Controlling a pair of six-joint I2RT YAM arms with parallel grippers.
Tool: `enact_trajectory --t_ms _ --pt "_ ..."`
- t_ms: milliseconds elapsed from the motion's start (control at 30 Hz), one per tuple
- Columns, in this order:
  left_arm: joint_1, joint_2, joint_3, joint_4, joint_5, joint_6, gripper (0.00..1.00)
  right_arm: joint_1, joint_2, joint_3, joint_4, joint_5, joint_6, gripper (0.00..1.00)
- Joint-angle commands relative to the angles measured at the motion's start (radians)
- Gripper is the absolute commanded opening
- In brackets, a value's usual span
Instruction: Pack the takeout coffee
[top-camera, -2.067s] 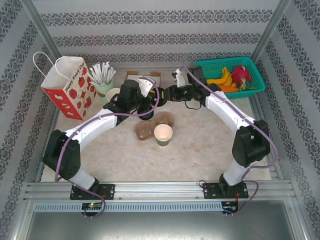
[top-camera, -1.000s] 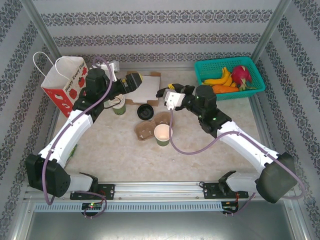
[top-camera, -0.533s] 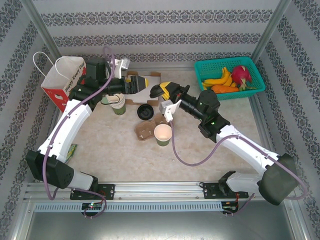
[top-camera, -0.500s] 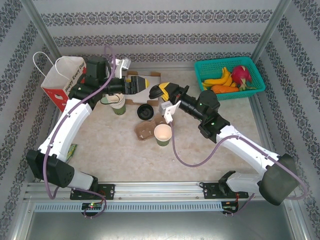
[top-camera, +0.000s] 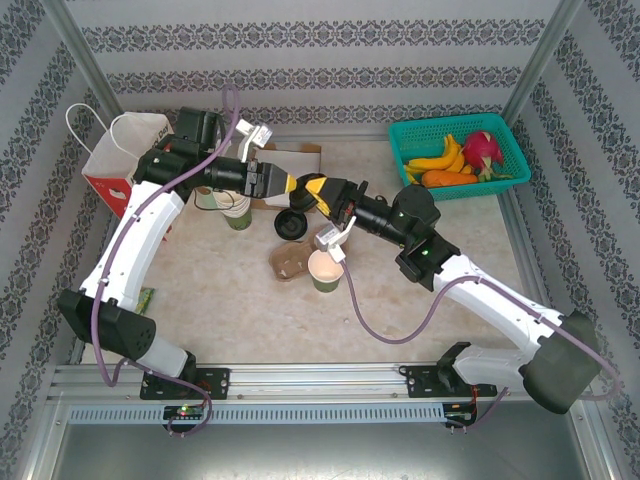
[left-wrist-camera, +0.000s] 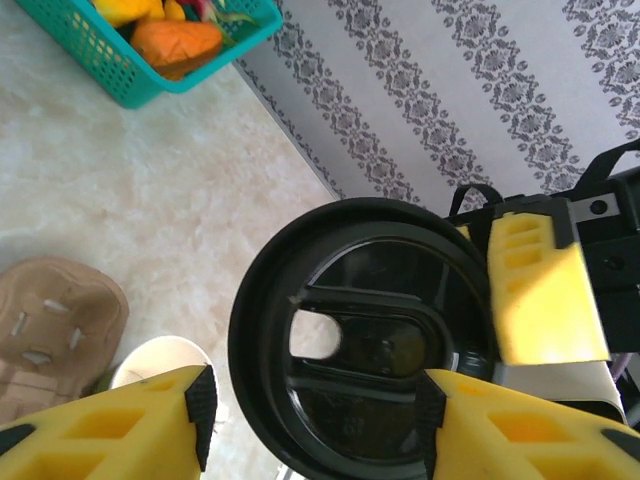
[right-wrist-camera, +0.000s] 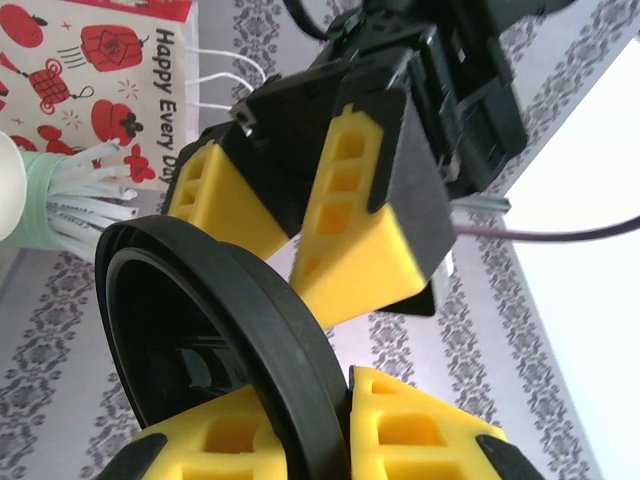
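My right gripper (top-camera: 318, 188) (right-wrist-camera: 320, 400) hangs above the table's back middle, shut on the rim of a round black lid (right-wrist-camera: 200, 330) held on edge. Facing it from the left, my left gripper (top-camera: 284, 183) (left-wrist-camera: 315, 415) is open. Its yellow fingers (left-wrist-camera: 120, 420) stand either side of the same lid (left-wrist-camera: 370, 400), with a small gap showing at the left pad. The takeout coffee's cup (top-camera: 326, 268), green-sided and lidless, stands on the table below them. Its pale rim (left-wrist-camera: 160, 355) shows in the left wrist view.
A brown cardboard cup carrier (top-camera: 290, 260) lies beside the cup. Another black lid (top-camera: 291, 224) rests on the table under the grippers. A red-and-white paper bag (top-camera: 125, 165) stands at the back left, with stacked cream cups (top-camera: 236, 207) nearby. A teal fruit basket (top-camera: 500, 165) sits back right.
My left gripper has swung up to meet the right gripper, and its jaws have narrowed around the lid. The right gripper has kept the lid and moved higher.
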Motion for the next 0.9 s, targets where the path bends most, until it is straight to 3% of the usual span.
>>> enact_trajectory --t_ms 0,100,267,567,867 --pt "0.007 0.009 0.044 -0.092 0.061 0.083 0.55 0.023 -0.018 -0.005 0.031 -0.077 -0.067 0.00" --pt "0.008 0.017 0.066 -0.135 0.073 0.126 0.52 0.038 -0.013 -0.001 0.029 -0.096 -0.084 0.00" --pt "0.008 0.030 0.087 -0.207 0.077 0.199 0.39 0.052 -0.003 0.016 0.029 -0.107 -0.097 0.00" --pt "0.008 0.038 0.095 -0.295 0.144 0.354 0.35 0.064 -0.008 0.022 0.038 -0.130 -0.047 0.00" --pt "0.007 0.070 0.104 -0.308 0.176 0.363 0.19 0.070 -0.007 0.028 0.044 -0.136 -0.048 0.00"
